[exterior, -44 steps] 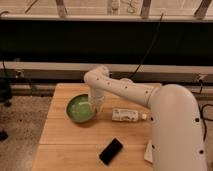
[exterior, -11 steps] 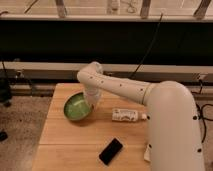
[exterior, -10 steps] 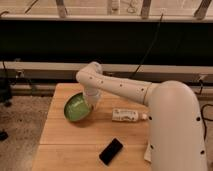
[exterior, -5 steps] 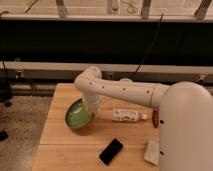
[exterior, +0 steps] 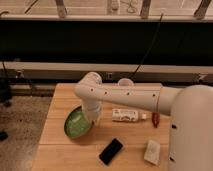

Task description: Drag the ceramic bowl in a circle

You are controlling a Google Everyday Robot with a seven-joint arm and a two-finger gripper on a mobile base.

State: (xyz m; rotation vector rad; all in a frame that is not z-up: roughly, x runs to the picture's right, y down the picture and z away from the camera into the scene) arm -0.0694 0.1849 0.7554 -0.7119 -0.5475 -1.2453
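The wooden table (exterior: 55, 127) stands by a dark wall with a pale rail. The ceramic bowl (exterior: 76, 123) sits tipped up near the table's left side; its inside looks bare. The gripper (exterior: 91, 118) reaches down at the bowl's right rim. A black phone (exterior: 111, 151) lies nearby.

Gripper (exterior: 91, 119): mine, down at the left part of the table, in view below my wrist.
Table (exterior: 57, 137): pale wood.
Phone (exterior: 111, 151): black, flat, lying slantwise near the front edge.
Bottle (exterior: 126, 115): white, on its side at mid-table.
Red thing (exterior: 155, 119): small, just right of the bottle's cap.
Packet (exterior: 152, 151): pale, front right, beside my body.
Cup (exterior: 125, 82): small, pale, at the back edge, partly behind my arm.
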